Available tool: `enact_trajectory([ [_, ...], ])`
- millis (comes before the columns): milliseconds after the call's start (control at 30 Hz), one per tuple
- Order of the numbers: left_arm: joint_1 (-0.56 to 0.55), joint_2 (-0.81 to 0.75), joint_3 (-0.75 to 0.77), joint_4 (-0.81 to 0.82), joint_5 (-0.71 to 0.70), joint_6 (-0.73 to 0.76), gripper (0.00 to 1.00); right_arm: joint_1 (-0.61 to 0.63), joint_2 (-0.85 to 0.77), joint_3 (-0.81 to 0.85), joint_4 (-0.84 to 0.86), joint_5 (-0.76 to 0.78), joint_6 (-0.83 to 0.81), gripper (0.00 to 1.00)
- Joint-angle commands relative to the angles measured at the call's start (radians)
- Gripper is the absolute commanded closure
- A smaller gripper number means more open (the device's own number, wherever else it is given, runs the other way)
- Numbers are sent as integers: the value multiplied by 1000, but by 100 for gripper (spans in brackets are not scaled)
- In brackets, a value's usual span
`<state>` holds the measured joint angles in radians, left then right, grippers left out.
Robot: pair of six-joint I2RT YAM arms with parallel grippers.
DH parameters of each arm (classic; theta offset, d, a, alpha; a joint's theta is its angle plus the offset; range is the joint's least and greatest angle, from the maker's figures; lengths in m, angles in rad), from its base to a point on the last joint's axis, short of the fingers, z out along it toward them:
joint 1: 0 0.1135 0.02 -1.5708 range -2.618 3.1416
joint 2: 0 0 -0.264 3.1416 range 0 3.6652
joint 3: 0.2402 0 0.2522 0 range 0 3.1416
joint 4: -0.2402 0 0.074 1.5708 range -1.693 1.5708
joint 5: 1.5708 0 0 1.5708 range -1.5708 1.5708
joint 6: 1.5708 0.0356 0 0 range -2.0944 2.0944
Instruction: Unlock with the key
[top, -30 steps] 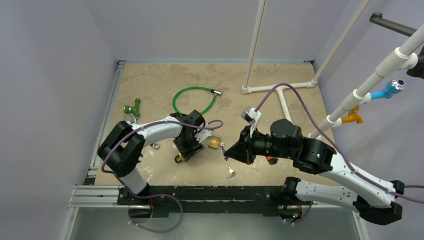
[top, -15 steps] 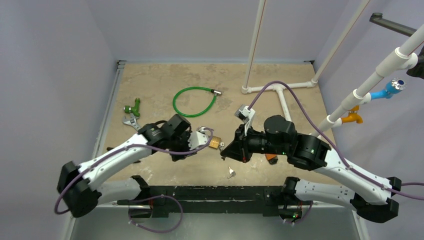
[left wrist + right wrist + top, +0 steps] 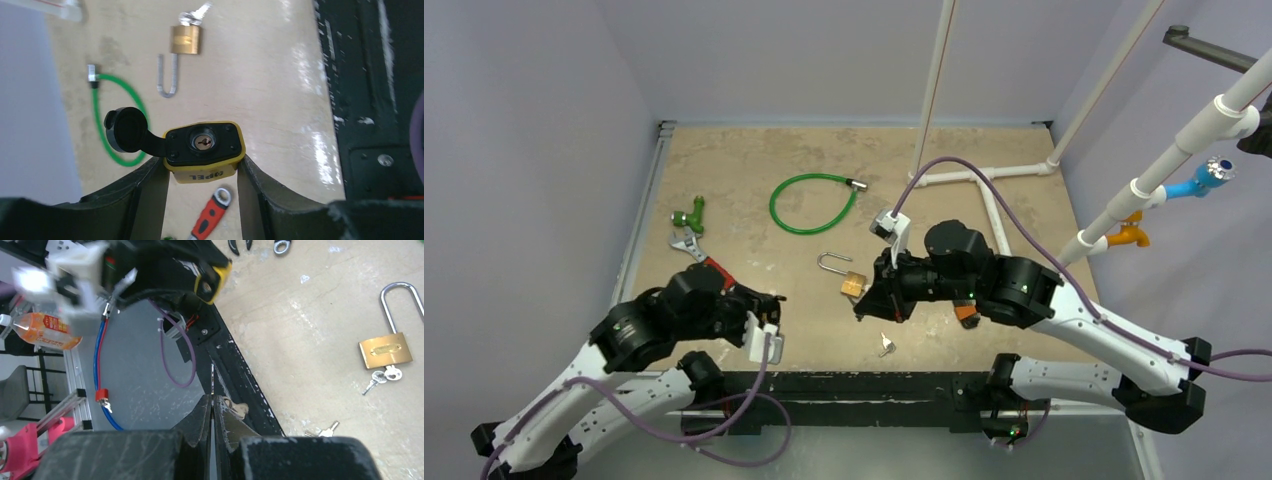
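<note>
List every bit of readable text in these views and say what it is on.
"OPEL": on the side of the yellow padlock, seen upside down.
Brass padlock: the stamped plate is too blurred to read.
Orange bottle: the label is too small and blurred to read.

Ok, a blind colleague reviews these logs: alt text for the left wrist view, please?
The left fingers grip a yellow padlock, keyhole facing the camera, black cap flipped open. Beyond lie a brass padlock with keys at its base, a green cable and a red wrench.
</note>
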<state>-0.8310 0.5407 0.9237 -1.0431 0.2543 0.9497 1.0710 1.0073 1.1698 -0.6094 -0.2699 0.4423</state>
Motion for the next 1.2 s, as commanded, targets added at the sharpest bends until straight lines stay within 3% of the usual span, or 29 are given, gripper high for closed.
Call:
enact_trajectory([
  [0,-39,108,-116,-31,47,124,100,-5,-90,-26,-10,65,34,100],
  [200,-98,334,-188,112,126,103,100,-5,-183,-118,-1,136,135,100],
  [533,-220,625,-246,309,160,60,100,-5,-195,-87,-31,222,135,100],
  [767,-228,795,-190,338,160,41,79,-31,-204,-93,-34,241,122,100],
  [833,-229,808,-178,346,152,31,68,-41,-205,-86,-35,236,121,100],
  [867,-227,808,-178,346,150,29,58,-44,-205,-82,-37,236,119,100],
  [900,-227,809,-175,340,149,28,34,-47,-205,-79,-37,236,118,100],
  [933,-227,809,-174,335,147,27,18,-49,-204,-76,-37,236,118,100],
  [1167,-182,757,-209,322,128,38,14,-54,-201,-76,-38,233,119,100],
])
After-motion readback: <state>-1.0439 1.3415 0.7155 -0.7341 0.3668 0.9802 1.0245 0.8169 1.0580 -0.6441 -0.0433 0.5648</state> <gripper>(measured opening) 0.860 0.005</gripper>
